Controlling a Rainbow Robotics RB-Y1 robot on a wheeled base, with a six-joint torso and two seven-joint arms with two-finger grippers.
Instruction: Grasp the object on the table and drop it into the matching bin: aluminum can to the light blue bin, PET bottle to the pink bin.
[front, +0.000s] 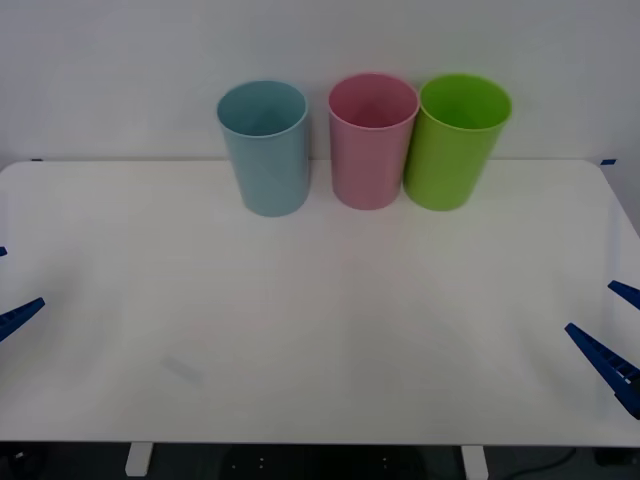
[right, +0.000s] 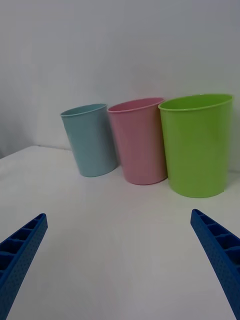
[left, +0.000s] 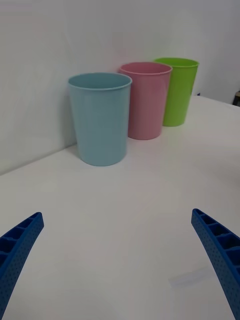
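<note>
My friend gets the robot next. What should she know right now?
Left tool: open, holding nothing, at the table's left edge.
Right tool: open, holding nothing, at the right edge.
Bins: light blue bin, pink bin and lime green bin stand upright in a row at the back, blue farthest left.
Can or bottle: I see none on the tabletop, and I cannot tell what the bins hold.
Done: cannot tell.
Left: nothing to grasp until an object appears.

Bright, even, diffuse light; the large white rectangular tabletop (front: 320, 340) carries only faint soft shadows beside the tall pale blue plastic bin (front: 265, 148).
</note>
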